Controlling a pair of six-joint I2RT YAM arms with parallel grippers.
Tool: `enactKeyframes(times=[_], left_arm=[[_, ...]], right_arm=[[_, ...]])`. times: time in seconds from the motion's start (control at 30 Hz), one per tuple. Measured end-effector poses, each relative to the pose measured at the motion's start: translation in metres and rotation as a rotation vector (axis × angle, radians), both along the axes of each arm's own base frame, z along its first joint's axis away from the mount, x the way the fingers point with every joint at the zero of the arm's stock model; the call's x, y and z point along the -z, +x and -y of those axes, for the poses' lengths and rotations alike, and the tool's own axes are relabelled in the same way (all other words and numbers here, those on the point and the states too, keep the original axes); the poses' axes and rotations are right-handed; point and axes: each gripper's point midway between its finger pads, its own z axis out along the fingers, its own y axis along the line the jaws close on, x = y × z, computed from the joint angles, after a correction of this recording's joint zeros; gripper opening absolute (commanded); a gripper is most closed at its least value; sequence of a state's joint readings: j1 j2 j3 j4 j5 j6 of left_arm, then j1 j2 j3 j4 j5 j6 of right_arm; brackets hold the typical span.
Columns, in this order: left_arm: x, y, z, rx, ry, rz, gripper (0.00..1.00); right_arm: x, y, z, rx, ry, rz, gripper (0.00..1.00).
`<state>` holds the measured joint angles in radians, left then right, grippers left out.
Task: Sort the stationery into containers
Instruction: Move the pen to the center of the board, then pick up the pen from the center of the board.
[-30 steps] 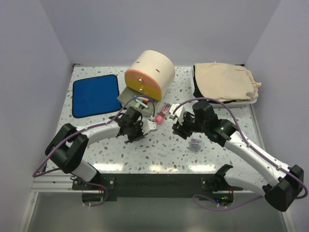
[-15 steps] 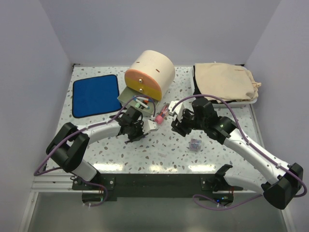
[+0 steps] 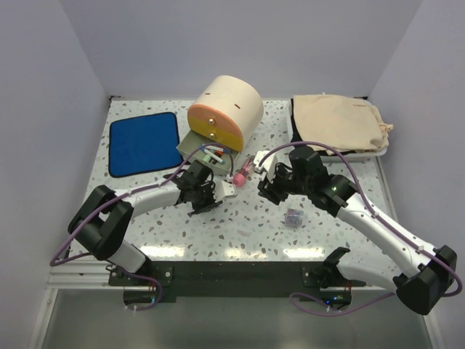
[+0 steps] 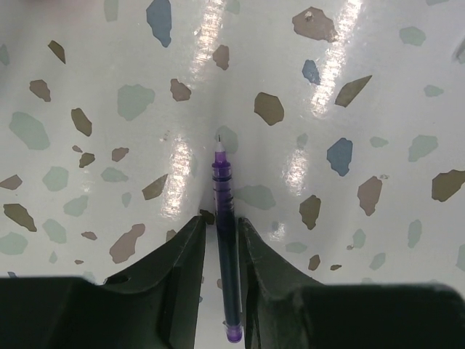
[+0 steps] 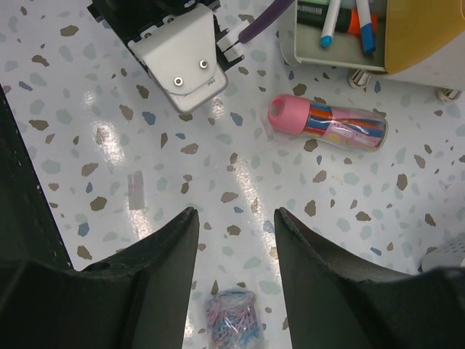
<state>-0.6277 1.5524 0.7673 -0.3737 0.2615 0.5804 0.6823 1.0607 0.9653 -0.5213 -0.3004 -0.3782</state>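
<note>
At the back of the table [image 3: 145,211] stands the beige cabinet [image 3: 236,98]. Its orange drawer [image 3: 209,118] and yellow drawer [image 3: 220,138] are shut, so nothing inside them can be seen. The grey drawer [image 5: 334,57] below them is pulled out and holds the green-and-orange highlighter [image 5: 314,10] and blue-tipped pens [image 5: 365,33], though the frame edge cuts off most of each.

The pink transparent tube [image 5: 330,127] lies on the tabletop just in front of that drawer, and the tiny box [image 5: 232,316] lies nearer the arms, partly cropped.

The left gripper [image 4: 221,218] sits low over the table with its jaws narrow, flanking a thin dark pen [image 4: 221,182] that lies flat. Slim gaps show on both sides of the pen, and its rear end is visible low in the frame.

The right gripper [image 5: 235,218] hangs with its jaws moderately apart and nothing between them, above bare tabletop between tube and box.
</note>
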Motion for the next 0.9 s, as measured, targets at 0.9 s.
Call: enactKeyframes(times=[0.9], left_arm=[[0.001, -0.008, -0.013, 0.03, 0.019, -0.026, 0.28]], right_arm=[[0.003, 0.002, -0.002, 0.0, -0.008, -0.01, 0.5]])
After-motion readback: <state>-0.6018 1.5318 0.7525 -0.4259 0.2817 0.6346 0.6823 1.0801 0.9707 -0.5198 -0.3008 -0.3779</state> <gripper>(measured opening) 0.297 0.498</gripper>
